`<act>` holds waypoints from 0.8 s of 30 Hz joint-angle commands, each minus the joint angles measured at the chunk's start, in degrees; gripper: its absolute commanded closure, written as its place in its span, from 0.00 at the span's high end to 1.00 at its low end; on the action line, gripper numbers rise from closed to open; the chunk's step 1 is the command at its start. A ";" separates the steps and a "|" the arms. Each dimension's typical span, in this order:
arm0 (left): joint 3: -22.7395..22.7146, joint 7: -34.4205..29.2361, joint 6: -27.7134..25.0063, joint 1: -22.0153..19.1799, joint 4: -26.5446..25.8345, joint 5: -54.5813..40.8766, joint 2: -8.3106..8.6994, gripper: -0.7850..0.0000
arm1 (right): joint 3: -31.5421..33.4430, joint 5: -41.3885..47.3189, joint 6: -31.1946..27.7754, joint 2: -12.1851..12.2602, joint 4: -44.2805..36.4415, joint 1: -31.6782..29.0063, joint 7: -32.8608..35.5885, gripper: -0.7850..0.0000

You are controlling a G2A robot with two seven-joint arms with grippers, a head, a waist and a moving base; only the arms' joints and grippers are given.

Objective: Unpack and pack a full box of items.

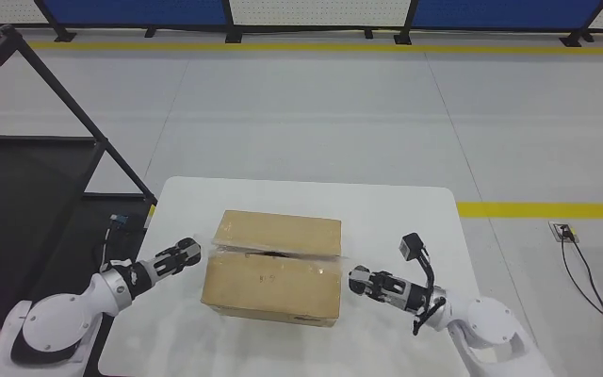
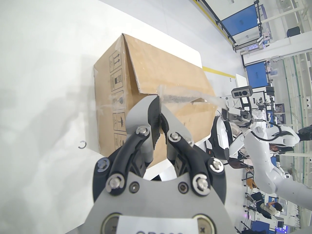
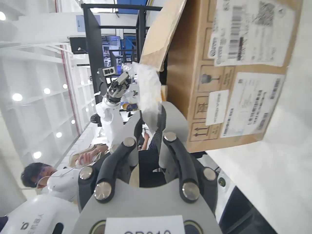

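Three labels point(image 3: 253, 23) on box point(image 3: 185, 74), right wrist view; left jaws pinch tape point(image 3: 148, 96), right jaws closing on it.

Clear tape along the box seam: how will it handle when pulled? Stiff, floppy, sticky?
Probably floppy and clingy: the clear tape is bunched and crumpled at the right claw. Likely to stretch or string out: from the left claw it runs as a thin twisted strand along the box seam. Weight seems negligible.

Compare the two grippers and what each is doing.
The left gripper pinches a thin, stretched tape strand with jaws nearly touching; the right gripper is closing on a wide, crumpled tape wad with jaws farther apart. The left holds clear tape at one end of the box; the right is closing on it at the other.
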 commanded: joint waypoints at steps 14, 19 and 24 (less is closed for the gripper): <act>-1.72 1.88 -2.18 1.42 -2.47 1.54 0.31 0.00 | 0.71 6.79 3.87 0.17 -1.05 -0.43 5.11 0.00; -1.70 2.13 -2.16 1.52 -2.51 1.54 0.29 0.00 | -0.18 13.76 12.62 -0.08 -0.44 0.75 5.98 0.00; -1.84 3.60 -3.75 3.27 -4.20 2.15 0.33 0.00 | -0.09 28.42 28.13 -0.17 6.01 6.36 15.93 0.00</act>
